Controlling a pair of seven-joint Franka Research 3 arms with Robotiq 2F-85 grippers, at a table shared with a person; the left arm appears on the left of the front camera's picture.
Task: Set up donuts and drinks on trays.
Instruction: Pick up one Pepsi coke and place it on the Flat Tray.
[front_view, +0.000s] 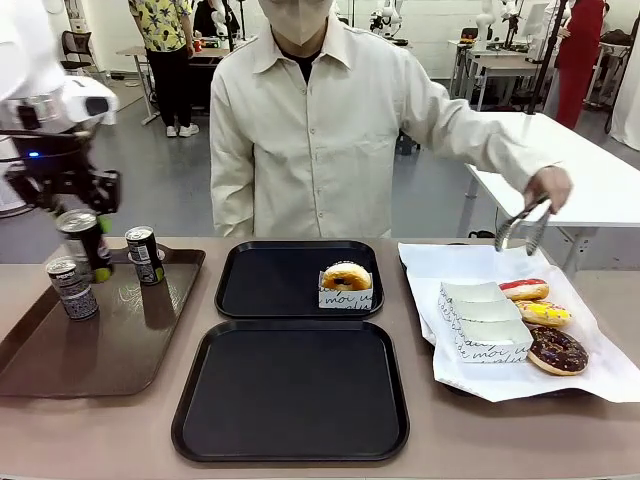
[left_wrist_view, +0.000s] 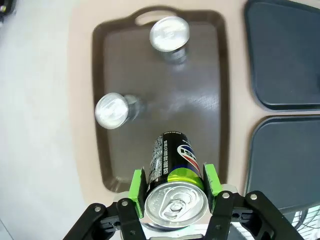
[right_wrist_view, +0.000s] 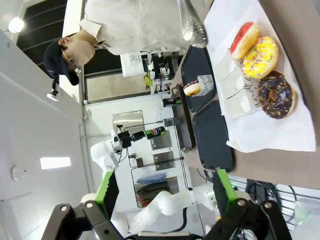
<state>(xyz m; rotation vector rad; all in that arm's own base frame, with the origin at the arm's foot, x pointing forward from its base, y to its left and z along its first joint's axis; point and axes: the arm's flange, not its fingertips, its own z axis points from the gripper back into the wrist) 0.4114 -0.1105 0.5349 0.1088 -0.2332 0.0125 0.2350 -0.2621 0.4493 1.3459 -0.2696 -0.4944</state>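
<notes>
My left gripper (front_view: 84, 222) is shut on a dark drink can (front_view: 83, 238), held upright over the far left of the brown tray (front_view: 110, 350). In the left wrist view the green pads (left_wrist_view: 136, 186) clamp that can (left_wrist_view: 175, 172) just under its silver top. Two more cans (front_view: 72, 288) (front_view: 145, 255) stand on the brown tray. A donut (front_view: 346, 277) in a printed sleeve sits on the far black tray (front_view: 270, 285); the near black tray (front_view: 290, 390) is bare. My right gripper (right_wrist_view: 165, 190) is open and holds nothing, high above the table.
A paper-lined tray (front_view: 450, 265) at the right holds red (front_view: 525, 290), yellow (front_view: 543, 313) and chocolate (front_view: 557, 350) donuts beside white sleeves (front_view: 485, 320). The person across the table holds metal tongs (front_view: 520, 225) above it.
</notes>
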